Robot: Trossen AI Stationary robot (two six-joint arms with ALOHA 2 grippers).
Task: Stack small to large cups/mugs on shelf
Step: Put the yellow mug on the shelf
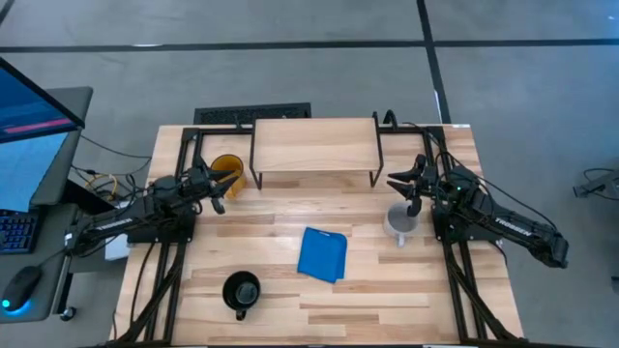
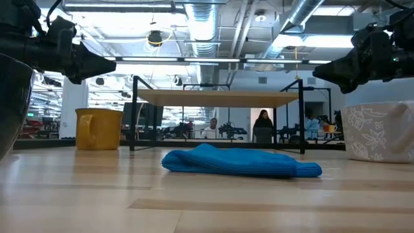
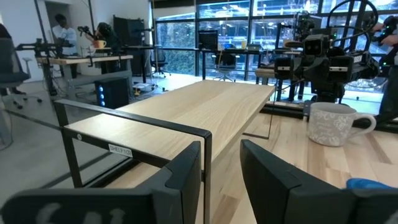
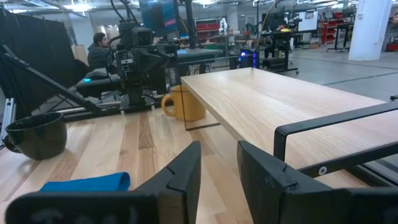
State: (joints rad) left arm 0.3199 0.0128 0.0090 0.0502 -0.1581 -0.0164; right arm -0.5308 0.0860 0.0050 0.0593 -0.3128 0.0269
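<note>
Bare-topped shelf at table's far edge, open board in front around blue cloth. Left gripper and right gripper parted, empty, flanking shelf. Yellow mug by shelf's left legs, patterned white mug beneath right gripper, black mug near front edge.

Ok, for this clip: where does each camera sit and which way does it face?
High: overhead, straight down on the wooden tabletop; both arms show.
Low: tabletop level, facing the crumpled blue cloth and the wood-topped black-legged shelf; both arms overhead.
Left wrist: past the open left gripper, towards the patterned light grey mug.
Right wrist: past the open right gripper, towards the yellow-orange mug.
Shared: both wrist views show the shelf.
</note>
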